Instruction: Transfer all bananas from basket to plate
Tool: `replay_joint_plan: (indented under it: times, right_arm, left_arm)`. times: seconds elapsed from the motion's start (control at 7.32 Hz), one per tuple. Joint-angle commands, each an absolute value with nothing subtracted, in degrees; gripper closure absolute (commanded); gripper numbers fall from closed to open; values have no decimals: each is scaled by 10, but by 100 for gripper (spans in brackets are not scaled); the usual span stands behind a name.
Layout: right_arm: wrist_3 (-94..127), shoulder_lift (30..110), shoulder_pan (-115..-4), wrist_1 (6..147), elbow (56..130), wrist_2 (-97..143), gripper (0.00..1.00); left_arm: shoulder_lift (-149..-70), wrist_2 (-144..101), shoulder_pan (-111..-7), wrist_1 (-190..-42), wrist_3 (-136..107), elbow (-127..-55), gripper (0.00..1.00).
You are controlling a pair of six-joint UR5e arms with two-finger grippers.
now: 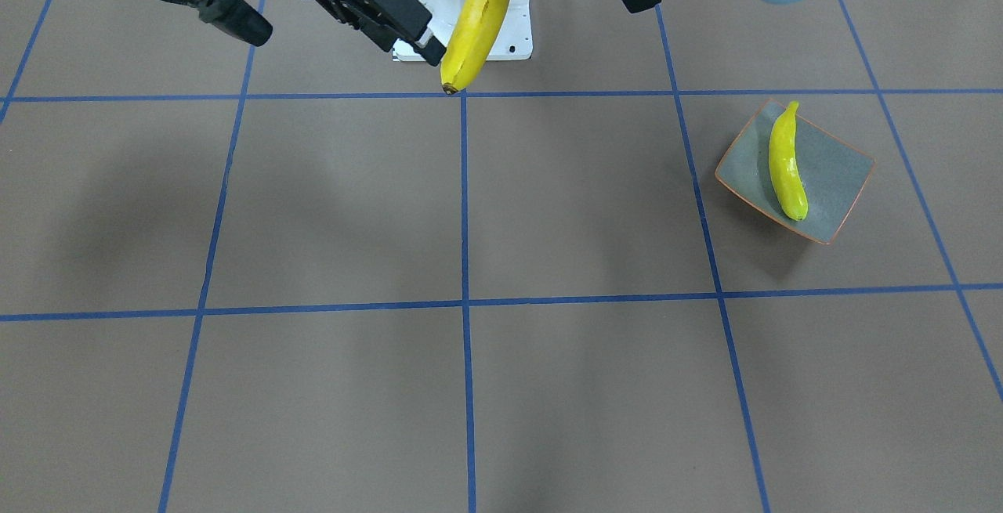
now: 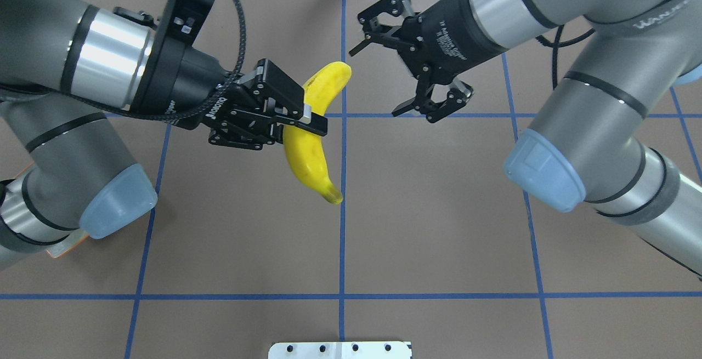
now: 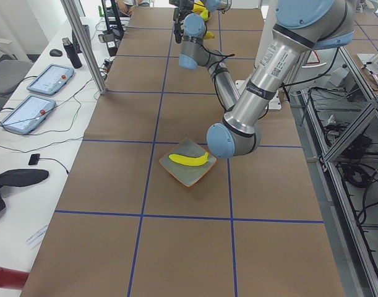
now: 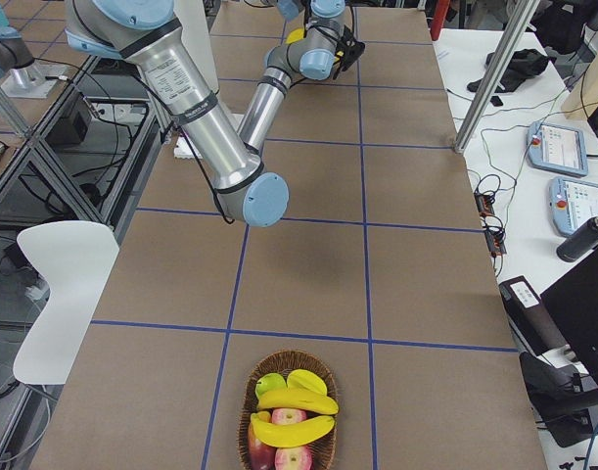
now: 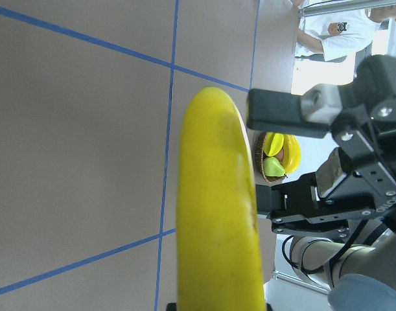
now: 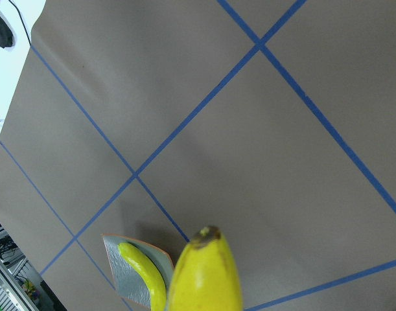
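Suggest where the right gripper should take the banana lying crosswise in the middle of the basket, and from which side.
Probably its thick middle, from straight above. The middle banana lies uncovered and level across the other fruit in the basket, its tapered ends near the rim, so only the top is free. Close across its width.

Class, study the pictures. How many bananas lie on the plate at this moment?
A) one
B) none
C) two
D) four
A: only one banana lies on the plate. The other banana is held in the air by the left claw.
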State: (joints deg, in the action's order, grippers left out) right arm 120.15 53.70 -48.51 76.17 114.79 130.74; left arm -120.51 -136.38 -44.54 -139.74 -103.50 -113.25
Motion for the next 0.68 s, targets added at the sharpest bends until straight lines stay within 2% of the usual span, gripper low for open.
replay_joint_plan:
  times: [0.0, 0.27, 0.55]
  right_arm:
    - [1178, 588, -527, 764, 1150, 1297, 0]
    - [1124, 630, -542, 765, 1145, 1289, 0]
    - [1110, 642, -545, 767, 1124, 1268, 0]
  left_arm:
    - [-1072, -1366, -467, -1452, -1030, -1171, 100]
    - [-952, -1375, -509, -1537, -1029, -1168, 100]
    - [-902, -1452, -604, -1539, -1027, -1148, 100]
